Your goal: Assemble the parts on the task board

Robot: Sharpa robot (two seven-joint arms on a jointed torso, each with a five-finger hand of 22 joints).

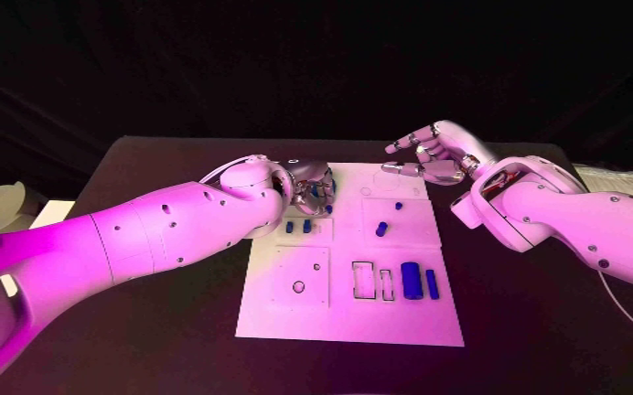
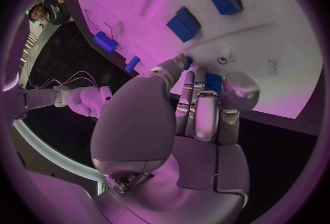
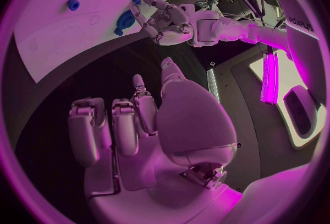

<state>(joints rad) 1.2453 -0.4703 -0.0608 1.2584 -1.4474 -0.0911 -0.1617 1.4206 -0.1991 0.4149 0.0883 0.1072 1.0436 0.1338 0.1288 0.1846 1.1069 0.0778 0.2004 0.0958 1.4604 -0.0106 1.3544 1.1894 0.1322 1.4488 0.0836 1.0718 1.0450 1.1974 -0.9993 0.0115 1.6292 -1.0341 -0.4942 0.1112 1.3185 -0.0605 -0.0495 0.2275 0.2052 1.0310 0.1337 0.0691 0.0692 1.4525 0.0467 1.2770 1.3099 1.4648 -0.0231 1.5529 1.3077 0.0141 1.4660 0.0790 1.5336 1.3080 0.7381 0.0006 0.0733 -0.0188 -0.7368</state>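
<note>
The white task board [image 1: 349, 322] lies in the middle of the black table. My left hand [image 1: 311, 189] is down at its far left corner; in the left wrist view its fingers [image 2: 194, 104] and thumb curl around a blue part [image 2: 213, 82]. Two small blue parts [image 1: 297, 227] lie just in front of that hand, and two more lie right of the board's centre. Two blue cylinders [image 1: 420, 280] lie at the near right. My right hand [image 1: 429, 153] hovers over the board's far right edge with fingers apart and nothing in them [image 3: 137, 125].
Outlined recesses [image 1: 301, 276] and narrow rectangular slots [image 1: 370, 282] mark the near half of the board. Bare black table [image 1: 158, 340] flanks the board on both sides. Pale objects sit off the table at the left [image 1: 14, 198] and right [image 1: 606, 176] edges.
</note>
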